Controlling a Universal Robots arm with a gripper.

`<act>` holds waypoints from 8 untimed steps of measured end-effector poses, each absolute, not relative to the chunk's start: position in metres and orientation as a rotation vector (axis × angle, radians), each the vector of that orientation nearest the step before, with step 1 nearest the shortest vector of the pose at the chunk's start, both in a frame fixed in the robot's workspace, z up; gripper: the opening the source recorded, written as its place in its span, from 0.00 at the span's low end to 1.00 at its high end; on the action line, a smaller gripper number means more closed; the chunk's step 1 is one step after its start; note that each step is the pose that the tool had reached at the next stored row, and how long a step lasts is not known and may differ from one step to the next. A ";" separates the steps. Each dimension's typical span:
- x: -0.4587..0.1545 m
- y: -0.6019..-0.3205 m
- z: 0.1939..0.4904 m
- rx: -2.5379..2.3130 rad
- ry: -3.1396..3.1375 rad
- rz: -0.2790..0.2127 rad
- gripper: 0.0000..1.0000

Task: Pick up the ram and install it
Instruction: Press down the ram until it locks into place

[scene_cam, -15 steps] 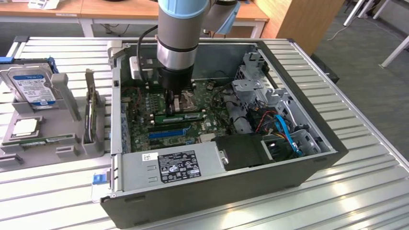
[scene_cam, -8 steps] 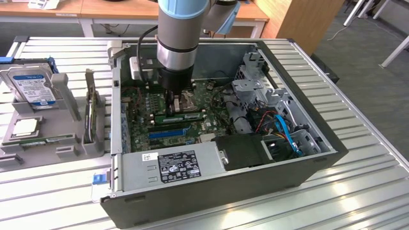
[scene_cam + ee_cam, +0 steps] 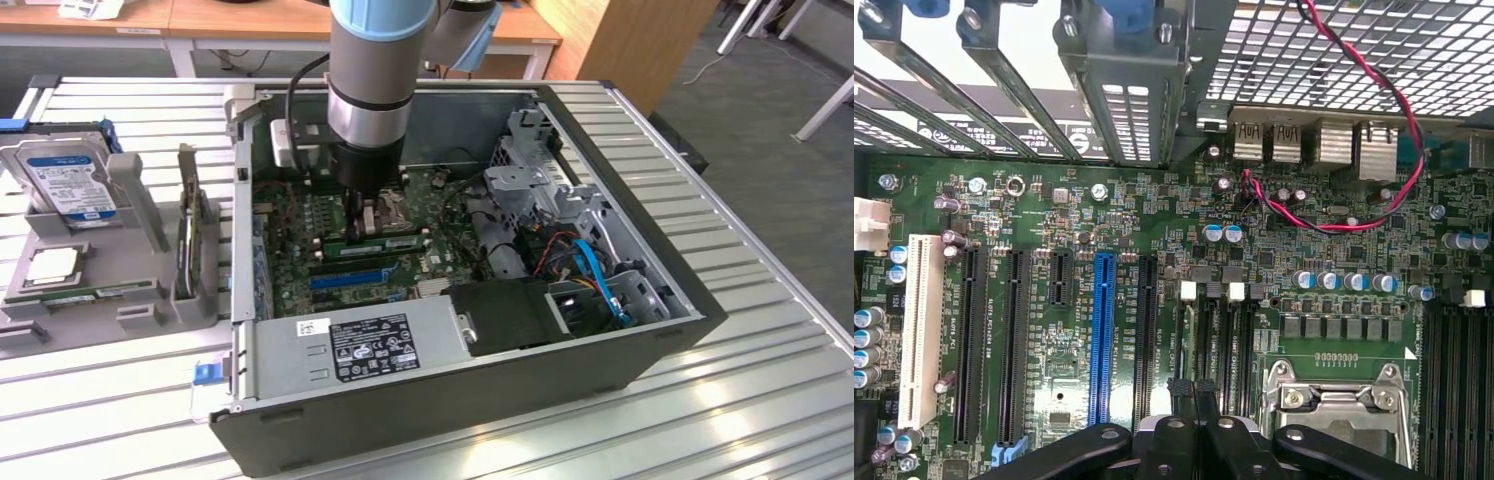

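I'm hovering the gripper (image 3: 362, 222) inside the computer case (image 3: 627, 340), fingers clenched shut over the motherboard (image 3: 1054, 200). The ram (image 3: 390, 242) is right beside the fingertips, apparently in its slot. It's looking light, stiff, fragile; I'd be gripping its long edges.

The ram (image 3: 387, 243), a thin green stick, stands upright in its slot on the motherboard (image 3: 360, 262).
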State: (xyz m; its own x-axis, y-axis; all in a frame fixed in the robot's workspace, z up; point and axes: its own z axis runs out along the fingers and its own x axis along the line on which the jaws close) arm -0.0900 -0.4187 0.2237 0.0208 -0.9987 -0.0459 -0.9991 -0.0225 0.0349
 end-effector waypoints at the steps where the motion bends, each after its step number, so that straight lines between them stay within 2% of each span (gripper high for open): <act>1: -0.090 -0.419 0.224 -2.239 2.191 0.090 0.10; 8: -0.090 -0.419 0.223 -2.239 2.191 0.090 0.10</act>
State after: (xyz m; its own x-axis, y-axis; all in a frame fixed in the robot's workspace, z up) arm -0.0900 -0.4187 0.2228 0.0208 -0.9987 -0.0465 -0.9991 -0.0224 0.0347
